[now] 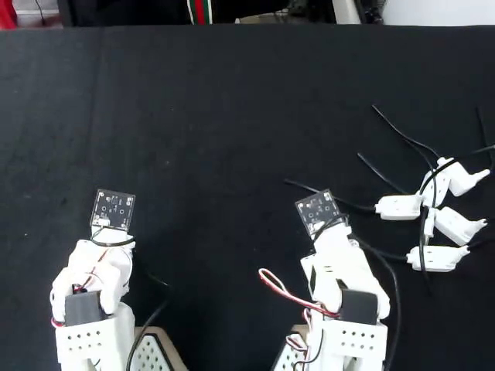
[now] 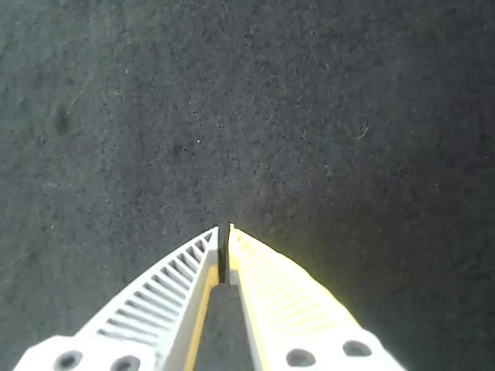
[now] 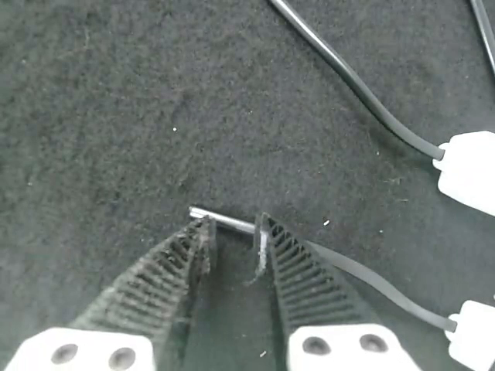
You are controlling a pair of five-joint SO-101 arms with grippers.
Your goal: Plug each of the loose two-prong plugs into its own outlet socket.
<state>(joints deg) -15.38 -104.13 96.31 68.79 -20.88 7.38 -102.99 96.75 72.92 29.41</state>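
Note:
Several white plug and socket pieces lie on the black cloth at the right, among them one (image 1: 398, 206), another (image 1: 456, 176) and a third (image 1: 433, 259), each on a black cable. I cannot tell plugs from sockets. My right gripper (image 3: 232, 232) hangs low over the cloth, open by a narrow gap, holding nothing. A loose cable end (image 3: 223, 220) lies on the cloth across that gap. Two white pieces (image 3: 472, 170) (image 3: 476, 340) lie off to one side. My left gripper (image 2: 225, 232) is shut on nothing over bare cloth. The left arm (image 1: 93, 278) stands far from the pieces.
Black cables (image 1: 402, 139) trail across the cloth around the white pieces. The right arm (image 1: 340, 270) has red and white wires (image 1: 278, 286) looping beside its base. The table's far edge (image 1: 247, 25) runs along the back.

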